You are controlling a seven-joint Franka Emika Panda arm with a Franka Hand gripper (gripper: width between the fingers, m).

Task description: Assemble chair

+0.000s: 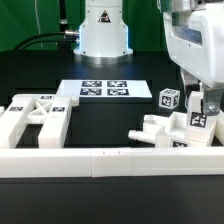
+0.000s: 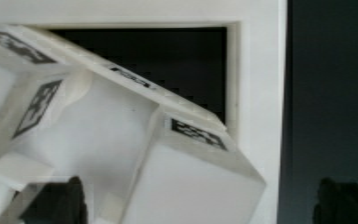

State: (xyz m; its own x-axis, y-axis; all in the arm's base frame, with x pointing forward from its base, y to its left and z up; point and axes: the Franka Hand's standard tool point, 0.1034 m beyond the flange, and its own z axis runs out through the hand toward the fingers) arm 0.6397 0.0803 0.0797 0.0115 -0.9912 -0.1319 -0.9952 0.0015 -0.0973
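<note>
Exterior view sits low, somewhat above table height, just outside the border wall (image 1: 110,160), which runs across its foreground. It faces over the black table (image 1: 40,75) twd the robot base (image 1: 103,30) at the back, w/ the marker board (image 1: 105,89) mid-frame. Mid-range, so most of the work area fits in. The arm (image 1: 195,40) hangs at the exterior view's right. Wrist view looks from v. close onto chair parts (image 2: 140,140), white plastic filling most of the frame, dark table beside. Shared area: the tagged parts under the arm, at the exterior view's right.
</note>
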